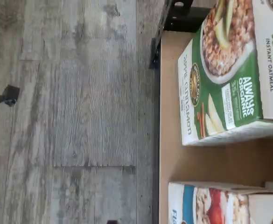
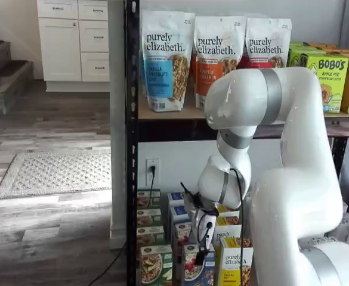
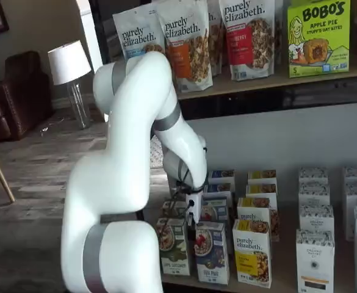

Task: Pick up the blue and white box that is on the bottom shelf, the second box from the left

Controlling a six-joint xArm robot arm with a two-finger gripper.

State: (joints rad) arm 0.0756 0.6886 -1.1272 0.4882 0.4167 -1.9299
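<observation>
Three cameras are covering one rack from the front and from above.

The wrist view, turned on its side, is looking down close onto the bottom shelf [image 1: 211,163] edge and the floor [image 1: 71,112]. Both shelf views are facing the rack from farther back, with the arm [image 2: 293,179] standing between; both are sharing the blue and white box [image 2: 199,265] [image 3: 212,251] row and the upper pouches [image 3: 190,43].

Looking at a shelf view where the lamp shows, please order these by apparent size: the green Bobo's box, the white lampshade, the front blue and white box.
1. Bobo's box, clearly largest.
2-3. Blue and white box and lampshade look alike; the lampshade stands farther away, so I leave them unranked.
</observation>
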